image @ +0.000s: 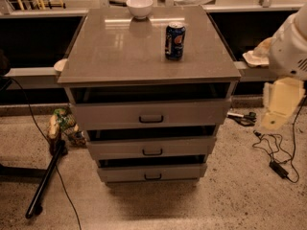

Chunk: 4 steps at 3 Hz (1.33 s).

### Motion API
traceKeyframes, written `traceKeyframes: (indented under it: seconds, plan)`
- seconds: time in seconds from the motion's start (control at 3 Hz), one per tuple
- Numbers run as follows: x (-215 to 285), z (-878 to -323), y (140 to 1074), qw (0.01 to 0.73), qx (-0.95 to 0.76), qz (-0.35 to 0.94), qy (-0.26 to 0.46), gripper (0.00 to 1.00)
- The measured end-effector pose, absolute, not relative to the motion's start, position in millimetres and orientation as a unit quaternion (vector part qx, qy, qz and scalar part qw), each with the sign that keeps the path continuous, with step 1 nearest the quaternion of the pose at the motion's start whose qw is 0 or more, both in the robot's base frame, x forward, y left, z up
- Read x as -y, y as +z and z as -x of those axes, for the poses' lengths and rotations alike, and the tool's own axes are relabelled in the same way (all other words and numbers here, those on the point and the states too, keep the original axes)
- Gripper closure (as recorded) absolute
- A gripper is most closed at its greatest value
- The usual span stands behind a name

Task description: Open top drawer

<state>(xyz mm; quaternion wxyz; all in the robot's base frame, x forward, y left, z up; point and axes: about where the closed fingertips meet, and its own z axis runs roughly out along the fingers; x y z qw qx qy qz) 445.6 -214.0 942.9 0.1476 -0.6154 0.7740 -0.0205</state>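
Warm dim light on a speckled floor (240, 200), black cables (274, 150) right, black pole (45, 181) left.

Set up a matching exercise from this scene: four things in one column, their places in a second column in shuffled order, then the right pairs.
Things
1. top drawer
2. white bowl
3. soda can
4. gripper

Places
A. standing on the cabinet top, right of centre
B. off to the right of the cabinet, near the edge of the view
C. at the back edge of the cabinet top
D. directly beneath the cabinet top

Pairs: 1-D, 2-C, 3-A, 4-B
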Motion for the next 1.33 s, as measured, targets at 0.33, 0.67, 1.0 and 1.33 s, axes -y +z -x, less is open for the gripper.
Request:
traceKeyframes:
  seconds: [0.33, 0.67, 1.0, 1.33]
  plan:
    - [207, -457, 884, 0.131, -0.763, 0.633, 0.016, 0.0]
    - [201, -466, 833, 0.122, -0.759, 0.637, 0.053, 0.0]
    - [187, -484, 763, 0.11, -0.759, 0.636, 0.087, 0.0]
    - [187, -484, 763, 0.11, -0.759, 0.636, 0.087, 0.0]
